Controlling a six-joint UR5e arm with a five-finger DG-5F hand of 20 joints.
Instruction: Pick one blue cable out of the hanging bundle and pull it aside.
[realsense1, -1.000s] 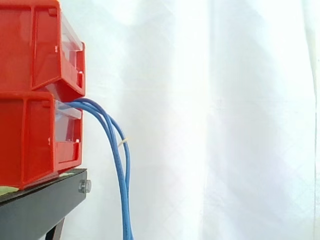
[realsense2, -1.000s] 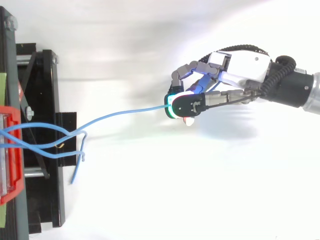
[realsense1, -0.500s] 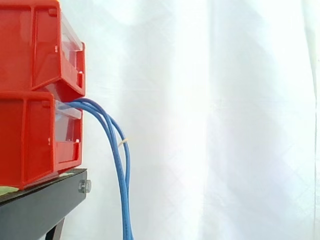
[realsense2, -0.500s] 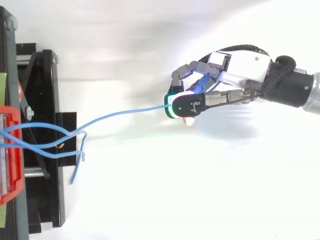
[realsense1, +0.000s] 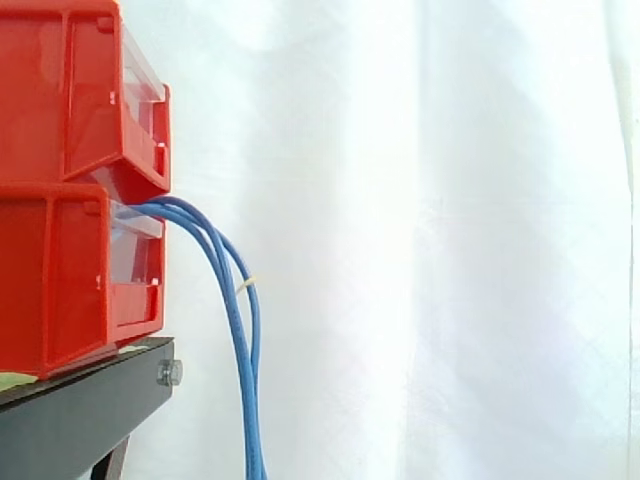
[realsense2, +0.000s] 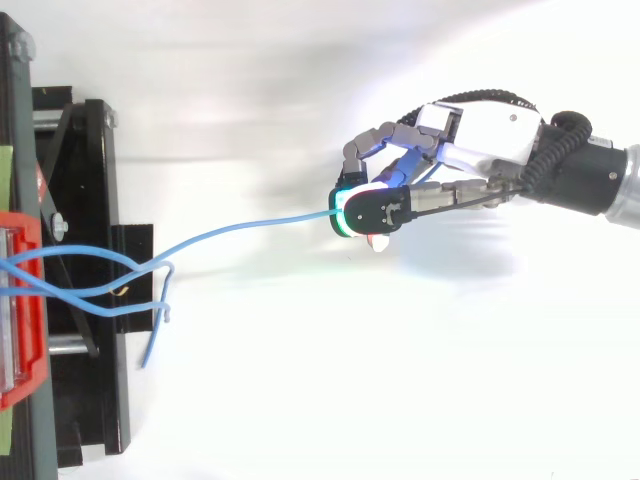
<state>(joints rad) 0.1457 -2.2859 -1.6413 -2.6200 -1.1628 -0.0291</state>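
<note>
At centre right of the top view, we see the hand (realsense2: 440, 160) with its fingers (realsense2: 372, 140) curled in and pinched on the end of one blue cable (realsense2: 250, 225), the pads at the pinch glowing green and red. That cable is thin, smooth and light blue, and it is drawn clear of the bundle (realsense2: 90, 290) into a long shallow arc. Its long axis runs nearly level across the frame, from the red bins (realsense2: 20, 300) at the left edge, rising slightly toward the right until it meets the hand. The other strands of the bundle stay close to the bins, crossing one another over the black stand (realsense2: 80, 200), and one loose end points down toward the lower left. Beneath everything in this view lies plain white ground (realsense2: 300, 400). From the side view we see the bundle (realsense1: 235, 320) come out between the upper and lower red bins (realsense1: 70, 180), arch over and hang almost straight down past the black stand (realsense1: 80, 415) to the bottom edge of the frame; one strand carries a small pale tag (realsense1: 250, 285). Behind it hangs a white curtain (realsense1: 420, 240) in soft vertical folds.
</note>
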